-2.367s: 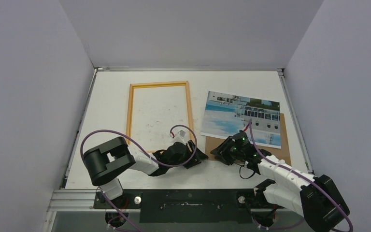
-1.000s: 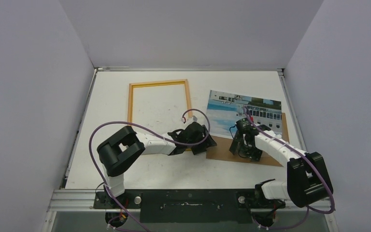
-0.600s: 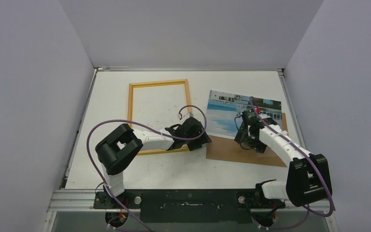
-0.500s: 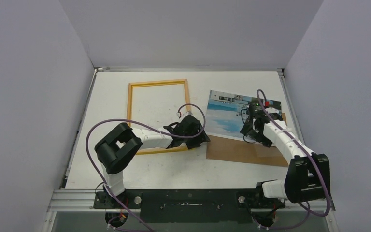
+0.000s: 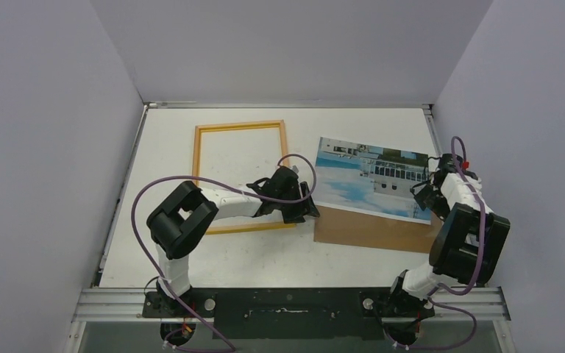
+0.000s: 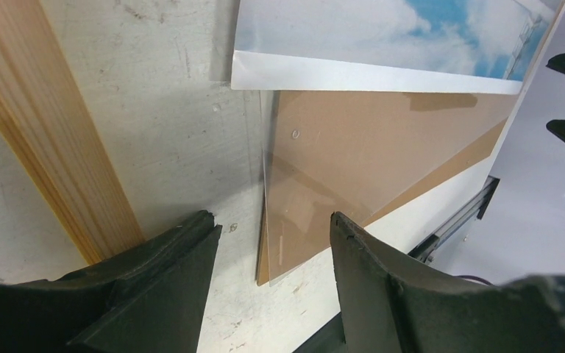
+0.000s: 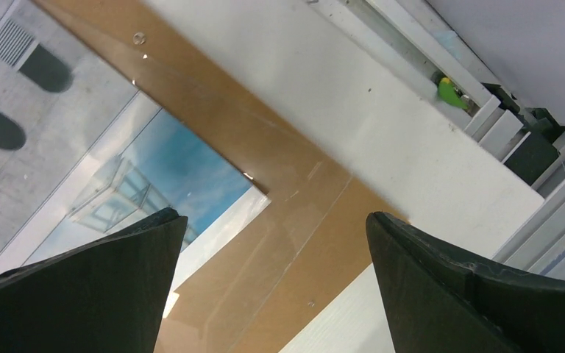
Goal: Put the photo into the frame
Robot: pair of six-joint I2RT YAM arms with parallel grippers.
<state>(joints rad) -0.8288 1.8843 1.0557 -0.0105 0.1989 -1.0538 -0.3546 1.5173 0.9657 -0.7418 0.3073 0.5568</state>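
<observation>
The right gripper (image 5: pixel 424 196) has swung to the right edge of the photo (image 5: pixel 368 180), jaws spread. The left gripper (image 5: pixel 307 208), also spread, stays at the near-right corner of the frame (image 5: pixel 200 158). The photo lies face-up across the brown backing board (image 5: pixel 371 232).

photo (image 5: pixel 368 187): face-up, flat, right of frame | frame (image 5: pixel 241 176): flat, nothing inside

Frame (image 6: pixel 51 147) grained wood; photo (image 6: pixel 382 33) smooth paper; backing board (image 6: pixel 382 140) matt brown fibreboard.
</observation>
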